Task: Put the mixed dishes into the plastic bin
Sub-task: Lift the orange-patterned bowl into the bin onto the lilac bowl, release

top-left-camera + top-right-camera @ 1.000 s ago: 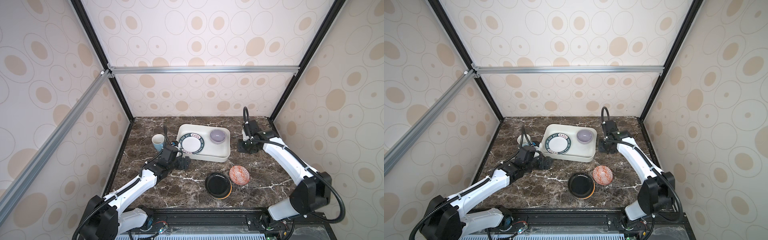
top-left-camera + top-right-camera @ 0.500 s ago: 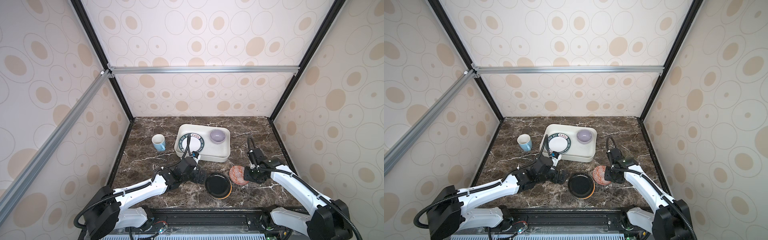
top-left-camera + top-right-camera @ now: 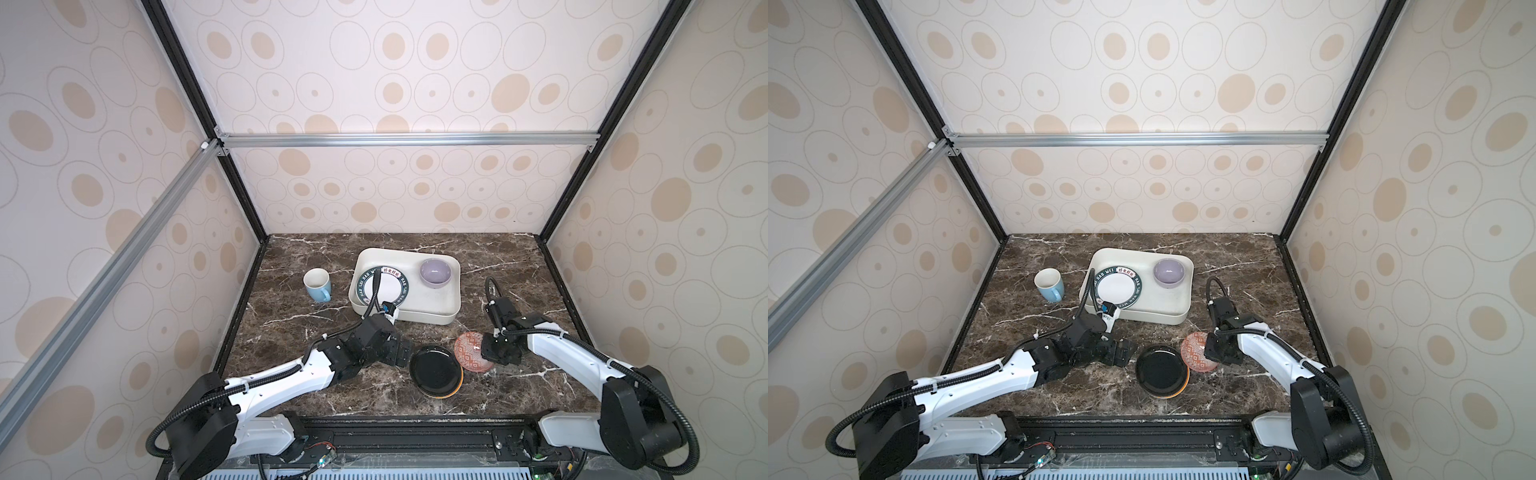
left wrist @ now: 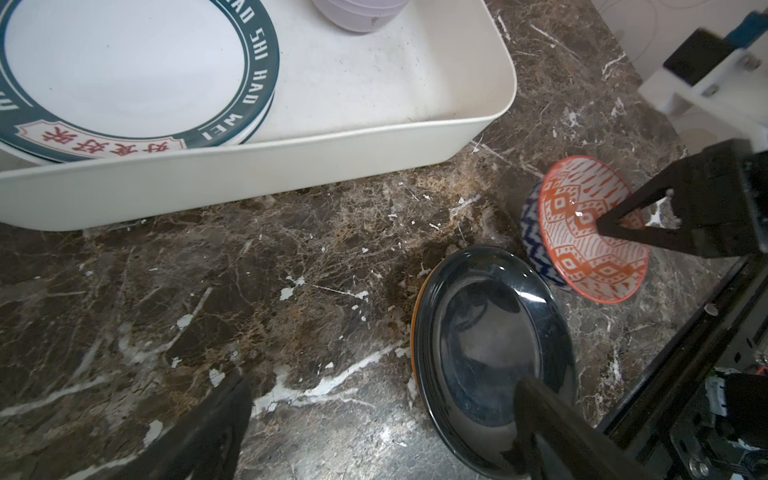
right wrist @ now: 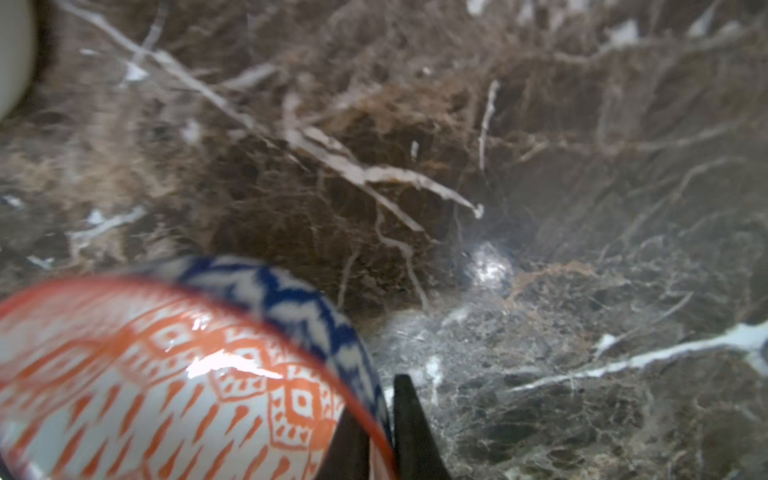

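Glossy black, the top plate (image 3: 435,369) rests on an orange plate (image 3: 457,384) near the table's (image 3: 291,324) front edge. The left pincer (image 3: 402,356) is spread wide and empty just beside them. Just to the right of the plates, the right pincer (image 5: 384,444) is pinched shut on the rim of the red-patterned bowl (image 3: 468,356), which tilts; whether its foot is off the table is hard to tell. So thin a grip could slip, dropping the bowl onto the black plate close by. Farther back, the plastic bin (image 3: 454,291) holds a printed-rim plate (image 3: 384,286) and a lilac bowl (image 3: 435,272). The light-blue mug (image 3: 318,284) stands on the table beside the bin.
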Tool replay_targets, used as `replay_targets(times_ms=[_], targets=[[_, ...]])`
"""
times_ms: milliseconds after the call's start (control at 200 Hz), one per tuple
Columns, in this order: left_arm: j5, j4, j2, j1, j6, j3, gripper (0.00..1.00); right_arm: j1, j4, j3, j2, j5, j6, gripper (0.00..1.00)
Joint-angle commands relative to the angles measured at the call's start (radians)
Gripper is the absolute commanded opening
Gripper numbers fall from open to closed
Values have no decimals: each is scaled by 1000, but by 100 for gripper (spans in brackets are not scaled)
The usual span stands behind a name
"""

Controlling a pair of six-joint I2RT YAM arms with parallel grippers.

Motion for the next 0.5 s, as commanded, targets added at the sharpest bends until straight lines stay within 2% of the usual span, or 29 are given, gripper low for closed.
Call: replay_targets(times_ms=[0, 205, 495], targets=[[-38, -26, 23, -3, 38, 65, 99, 3, -61, 32, 11, 67, -13, 3], [-35, -43, 54, 35, 69, 110, 99, -1, -123, 142, 12, 90, -33, 1], [-23, -63, 38, 128, 107, 133, 99, -1, -152, 388, 75, 34, -73, 2]])
